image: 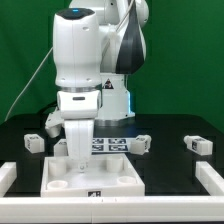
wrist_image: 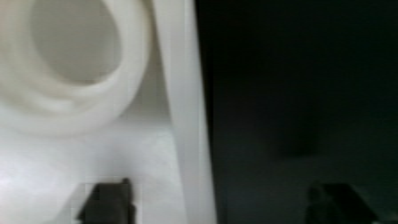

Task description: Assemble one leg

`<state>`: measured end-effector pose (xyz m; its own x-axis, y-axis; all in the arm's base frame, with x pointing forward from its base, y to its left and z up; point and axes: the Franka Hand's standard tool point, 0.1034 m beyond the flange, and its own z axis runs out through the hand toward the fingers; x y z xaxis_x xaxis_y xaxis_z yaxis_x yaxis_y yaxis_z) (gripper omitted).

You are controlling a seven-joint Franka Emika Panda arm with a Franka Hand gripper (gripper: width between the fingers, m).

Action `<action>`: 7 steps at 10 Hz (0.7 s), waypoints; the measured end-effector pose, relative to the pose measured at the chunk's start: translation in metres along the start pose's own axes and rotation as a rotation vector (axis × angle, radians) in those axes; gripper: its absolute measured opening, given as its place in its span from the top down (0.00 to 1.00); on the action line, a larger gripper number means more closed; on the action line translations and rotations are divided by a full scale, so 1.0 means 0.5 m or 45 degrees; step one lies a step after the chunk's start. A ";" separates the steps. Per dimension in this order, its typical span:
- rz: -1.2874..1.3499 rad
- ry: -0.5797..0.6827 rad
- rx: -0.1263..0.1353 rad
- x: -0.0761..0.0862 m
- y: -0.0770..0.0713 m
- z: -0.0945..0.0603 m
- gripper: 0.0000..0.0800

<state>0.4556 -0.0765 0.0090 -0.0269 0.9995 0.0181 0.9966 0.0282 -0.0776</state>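
Observation:
My gripper (image: 78,148) hangs low over the far edge of the large white square tabletop (image: 112,176). In the wrist view the gripper (wrist_image: 219,203) is open and empty. One dark fingertip (wrist_image: 111,202) is over the tabletop's white surface (wrist_image: 151,150), beside a round socket (wrist_image: 63,60). The other fingertip is over the black table, so the jaws straddle the tabletop's edge. Small white tagged legs lie on the table in the exterior view: one at the left (image: 33,141), one right of the arm (image: 139,144), one at the far right (image: 198,143). No leg shows in the wrist view.
The marker board (image: 112,144) lies flat behind the tabletop. White bars lie at the table's left edge (image: 6,176) and right edge (image: 211,180). The arm's white body hides the table behind it. A green curtain closes the back.

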 end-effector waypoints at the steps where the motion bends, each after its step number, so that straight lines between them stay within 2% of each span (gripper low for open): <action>1: 0.000 0.000 0.000 0.000 0.000 0.000 0.52; 2: 0.000 0.000 0.000 0.000 0.000 0.000 0.70; 3: 0.000 0.000 0.000 0.000 0.000 0.000 0.70; 4: 0.000 -0.002 -0.009 -0.001 0.003 -0.002 0.91; 7: 0.000 -0.003 -0.012 -0.002 0.004 -0.003 0.92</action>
<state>0.4578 -0.0773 0.0102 -0.0271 0.9995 0.0159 0.9973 0.0281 -0.0681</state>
